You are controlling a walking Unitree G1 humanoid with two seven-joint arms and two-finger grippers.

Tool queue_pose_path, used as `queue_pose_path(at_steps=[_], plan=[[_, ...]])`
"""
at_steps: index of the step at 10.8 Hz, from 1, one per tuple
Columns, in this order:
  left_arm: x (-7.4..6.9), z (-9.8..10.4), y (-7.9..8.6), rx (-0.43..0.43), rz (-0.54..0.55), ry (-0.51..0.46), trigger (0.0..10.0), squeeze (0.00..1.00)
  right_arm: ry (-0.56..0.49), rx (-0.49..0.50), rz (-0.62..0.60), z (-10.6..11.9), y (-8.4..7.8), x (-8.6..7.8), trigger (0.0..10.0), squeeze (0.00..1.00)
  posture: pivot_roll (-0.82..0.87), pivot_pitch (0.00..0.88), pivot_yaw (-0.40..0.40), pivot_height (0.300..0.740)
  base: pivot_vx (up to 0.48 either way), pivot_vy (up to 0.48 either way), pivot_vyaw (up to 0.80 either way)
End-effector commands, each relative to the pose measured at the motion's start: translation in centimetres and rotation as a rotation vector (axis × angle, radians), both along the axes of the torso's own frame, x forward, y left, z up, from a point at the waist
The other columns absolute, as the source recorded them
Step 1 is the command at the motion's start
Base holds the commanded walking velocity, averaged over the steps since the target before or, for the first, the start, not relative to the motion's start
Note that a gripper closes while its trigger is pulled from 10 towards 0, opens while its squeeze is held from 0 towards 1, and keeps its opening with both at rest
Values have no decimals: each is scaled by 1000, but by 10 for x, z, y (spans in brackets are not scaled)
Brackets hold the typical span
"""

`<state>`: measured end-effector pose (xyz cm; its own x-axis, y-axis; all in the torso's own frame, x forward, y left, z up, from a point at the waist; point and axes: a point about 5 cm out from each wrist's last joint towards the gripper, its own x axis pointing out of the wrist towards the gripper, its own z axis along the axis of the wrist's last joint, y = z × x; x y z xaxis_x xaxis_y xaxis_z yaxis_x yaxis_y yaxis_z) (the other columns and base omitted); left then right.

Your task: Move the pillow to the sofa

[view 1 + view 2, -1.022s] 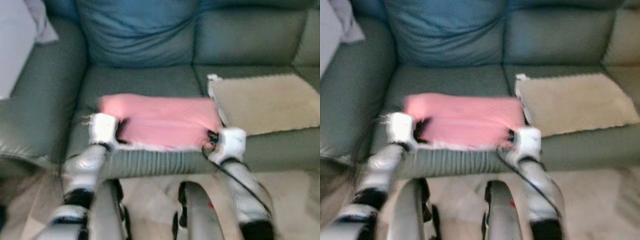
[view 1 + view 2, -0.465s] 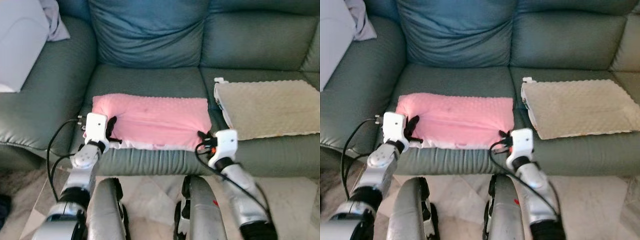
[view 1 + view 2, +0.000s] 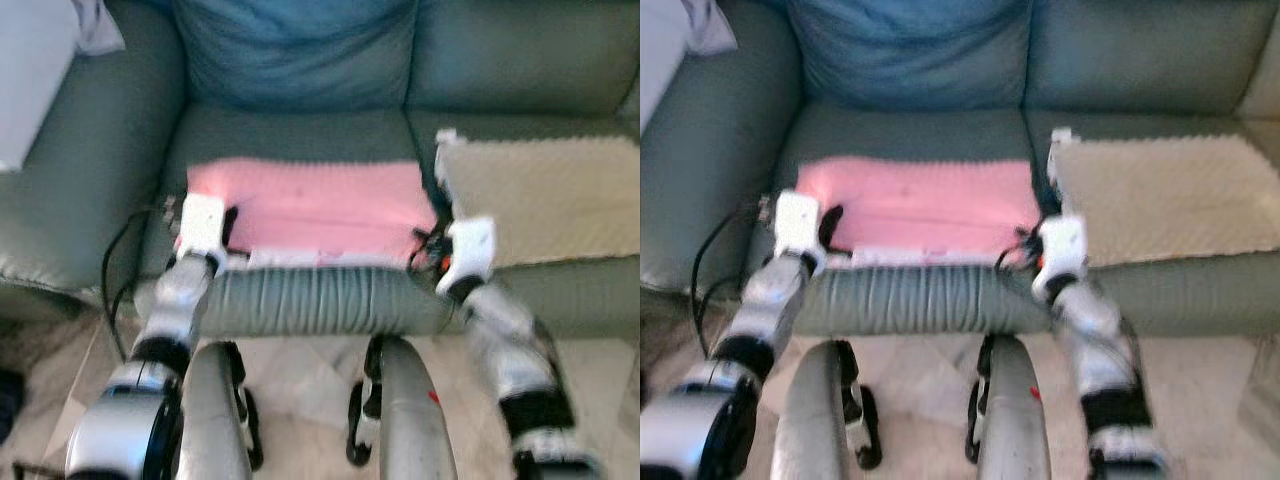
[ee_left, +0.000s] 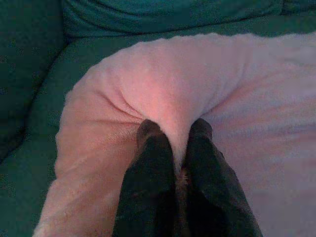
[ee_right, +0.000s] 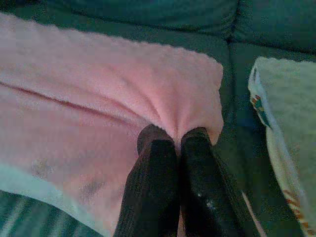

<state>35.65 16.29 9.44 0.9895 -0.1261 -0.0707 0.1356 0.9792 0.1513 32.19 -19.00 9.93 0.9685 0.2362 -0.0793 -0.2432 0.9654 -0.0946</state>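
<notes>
Pillow [image 3: 310,205], pink, lies flat on the left seat of the green sofa [image 3: 90,190], near the front edge. Left gripper [image 4: 174,133] is clenched on a pinched fold at the pillow's left end (fabric bunched up between the black fingers [image 4: 150,148]). Right gripper [image 5: 174,134] is clamped the same way on its right front corner. Just beside it, further right, a beige pillow [image 3: 1160,195] on the next seat, w/ a narrow gap between.
</notes>
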Motion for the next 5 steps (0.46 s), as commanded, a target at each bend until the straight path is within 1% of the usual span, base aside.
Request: queue_pose_path(at_steps=[1, 2, 3, 5], plan=[[-1, -4, 18, 23, 85, 28, 10000, 0, 21, -7, -89, -3, -26, -2, 10000, 0, -104, 368, -33, 605, 0, 0, 0], [1, -1, 20, 25, 96, 19, 10000, 0, 16, -13, -97, -2, -29, 1, 10000, 0, -103, 372, -34, 605, 0, 0, 0], [5, 3, 20, 20, 117, 16, 10000, 0, 4, -18, -125, 3, -36, 8, 10000, 0, -101, 379, -38, 605, 0, 0, 0], [11, 11, 21, 30, 155, -5, 10000, 0, -1, -22, -142, 8, -42, 14, 10000, 0, -101, 388, -40, 605, 0, 0, 0]])
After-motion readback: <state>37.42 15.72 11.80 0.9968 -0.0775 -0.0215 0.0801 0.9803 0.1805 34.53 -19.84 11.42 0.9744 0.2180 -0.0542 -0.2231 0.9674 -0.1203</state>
